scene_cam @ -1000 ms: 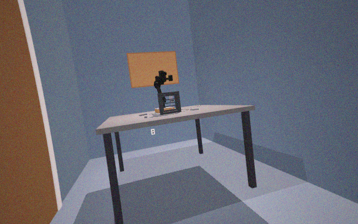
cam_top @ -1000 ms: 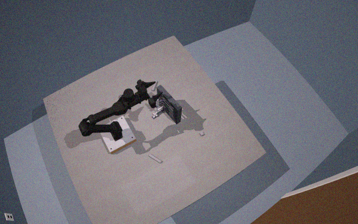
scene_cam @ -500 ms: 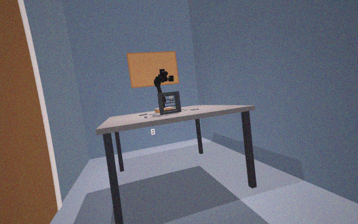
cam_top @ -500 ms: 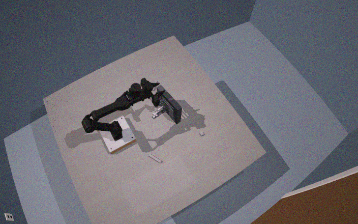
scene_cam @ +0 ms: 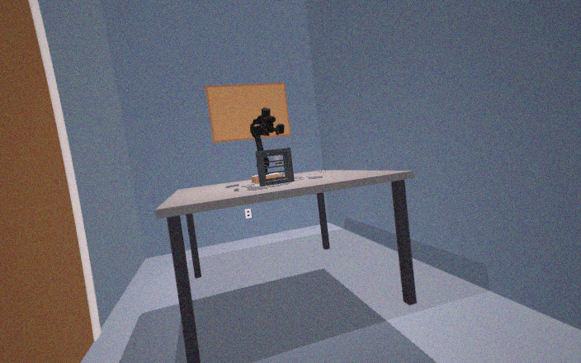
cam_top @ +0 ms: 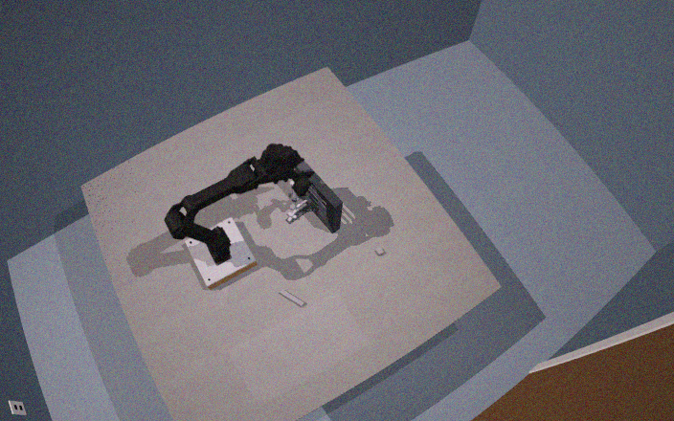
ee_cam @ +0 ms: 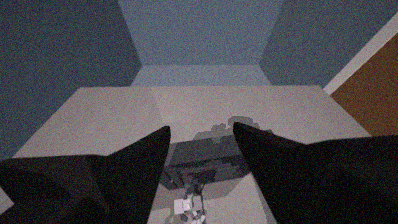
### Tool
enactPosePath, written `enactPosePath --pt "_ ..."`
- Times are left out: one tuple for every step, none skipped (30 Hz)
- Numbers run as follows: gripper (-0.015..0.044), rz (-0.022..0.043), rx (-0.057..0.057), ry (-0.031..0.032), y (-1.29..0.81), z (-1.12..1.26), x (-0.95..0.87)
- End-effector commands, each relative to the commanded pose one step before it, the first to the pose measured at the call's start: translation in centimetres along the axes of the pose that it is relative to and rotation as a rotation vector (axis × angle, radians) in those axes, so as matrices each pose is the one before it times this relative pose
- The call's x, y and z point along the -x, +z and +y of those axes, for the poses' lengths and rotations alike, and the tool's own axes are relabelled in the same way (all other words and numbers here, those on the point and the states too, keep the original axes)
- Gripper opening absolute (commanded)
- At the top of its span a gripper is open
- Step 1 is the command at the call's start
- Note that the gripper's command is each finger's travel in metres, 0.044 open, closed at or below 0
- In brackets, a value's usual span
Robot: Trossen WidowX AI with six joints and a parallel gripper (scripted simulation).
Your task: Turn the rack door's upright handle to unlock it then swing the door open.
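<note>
The dark rack frame (cam_top: 334,209) (scene_cam: 289,167) (ee_cam: 207,150) stands upright on the table, with thin bars across its opening. Pale metal parts (cam_top: 296,210) (ee_cam: 183,205) stick out low on its arm side. The door's edge and the handle's turn are too small and dark to tell. My gripper (ee_cam: 202,128) is open, with no thing between its two black fingertips. It is above the rack and tilted downward; in the wrist view the rack shows below and between the fingers. In the top view the fingers merge with the dark arm and rack.
The table (cam_top: 297,340) (scene_cam: 211,194) (ee_cam: 120,110) also bears the arm's white base plate (cam_top: 239,246), a small flat bar (cam_top: 292,298) and a small pale block (cam_top: 379,252). The arm's black links (cam_top: 213,196) reach across from the base to the rack.
</note>
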State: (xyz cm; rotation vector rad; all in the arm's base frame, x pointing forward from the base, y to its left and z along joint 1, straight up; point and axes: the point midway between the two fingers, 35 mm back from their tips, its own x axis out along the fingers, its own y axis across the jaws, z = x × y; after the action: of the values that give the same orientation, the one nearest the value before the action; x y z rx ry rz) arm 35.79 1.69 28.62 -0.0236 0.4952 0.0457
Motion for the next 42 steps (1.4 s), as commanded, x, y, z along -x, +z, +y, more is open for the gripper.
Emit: enactPosePath --pt "0.0284 0.08977 0.0094 0.00608 -0.354 0.212 -0.747" --pt "0.0284 0.022 0.0012 0.00144 -0.128 0.05 -0.153" --pt "0.0284 0.02201 0.0012 0.00144 -0.128 0.05 -0.149" --pt "0.0284 0.02201 0.0012 0.00142 -0.128 0.05 -0.145" --pt "0.0284 0.02201 0.0012 0.00141 -0.128 0.051 -0.141" --pt "0.0284 0.02202 0.0012 0.0014 -0.128 0.051 -0.137" --pt "0.0284 0.02202 0.0013 0.00139 -0.128 0.051 -0.133" --pt "0.0284 0.02202 0.0013 0.00138 -0.128 0.051 -0.13" --pt "0.0284 0.02202 0.0013 0.00137 -0.129 0.051 -0.126" --pt "0.0284 0.02203 0.0013 0.00135 -0.129 0.051 -0.122" --pt "0.0284 0.02203 0.0013 0.00134 -0.129 0.051 -0.118" --pt "0.0284 0.02203 0.0014 0.00133 -0.13 0.051 -0.115" --pt "0.0284 0.02204 0.0014 0.00131 -0.13 0.051 -0.111" --pt "0.0284 0.02204 0.0014 0.0013 -0.131 0.051 -0.108" --pt "0.0284 0.02204 0.0014 0.00128 -0.131 0.051 -0.104" --pt "0.0284 0.02205 0.0014 0.00127 -0.132 0.051 -0.101" --pt "0.0284 0.02205 0.0015 0.00125 -0.132 0.051 -0.097" --pt "0.0284 0.02205 0.0015 0.00123 -0.133 0.051 -0.094" --pt "0.0284 0.02205 0.0015 0.00122 -0.133 0.051 -0.09" --pt "0.0284 0.02206 0.0015 0.0012 -0.134 0.051 -0.087" --pt "0.0284 0.02206 0.0015 0.00118 -0.135 0.05 -0.084" --pt "0.0284 0.02206 0.0015 0.00117 -0.136 0.05 -0.081" --pt "0.0284 0.02207 0.0016 0.00115 -0.137 0.05 -0.077" --pt "0.0284 0.02207 0.0016 0.00113 -0.137 0.05 -0.074" --pt "0.0284 0.02207 0.0016 0.00111 -0.138 0.05 -0.071" --pt "0.0284 0.02208 0.0016 0.00109 -0.139 0.05 -0.068" --pt "0.0284 0.02208 0.0016 0.00107 -0.14 0.05 -0.065" --pt "0.0284 0.02208 0.0016 0.00105 -0.141 0.05 -0.062" --pt "0.0284 0.02209 0.0016 0.00103 -0.142 0.05 -0.059" --pt "0.0284 0.02209 0.0016 0.00101 -0.143 0.05 -0.056" --pt "0.0284 0.02209 0.0016 0.00099 -0.144 0.05 -0.053" --pt "0.0284 0.0221 0.0017 0.00097 -0.145 0.05 -0.051" --pt "0.0284 0.0221 0.0017 0.00095 -0.146 0.049 -0.048" --pt "0.0284 0.0221 0.0017 0.00093 -0.147 0.049 -0.045" --pt "0.0284 0.02211 0.0017 0.00091 -0.148 0.049 -0.043" --pt "0.0284 0.02211 0.0017 0.00089 -0.15 0.049 -0.04" --pt "0.0284 0.02211 0.0017 0.00087 -0.151 0.049 -0.038" --pt "0.0284 0.02212 0.0017 0.00085 -0.152 0.049 -0.035" --pt "0.0284 0.02212 0.0017 0.00082 -0.153 0.049 -0.033" --pt "0.0284 0.02212 0.0017 0.0008 -0.154 0.049 -0.03" --pt "0.0284 0.0183 0.0014 0.00065 -0.128 0.04 -0.023" --pt "0.0284 0.01098 0.0008 0.00038 -0.077 0.024 -0.014"
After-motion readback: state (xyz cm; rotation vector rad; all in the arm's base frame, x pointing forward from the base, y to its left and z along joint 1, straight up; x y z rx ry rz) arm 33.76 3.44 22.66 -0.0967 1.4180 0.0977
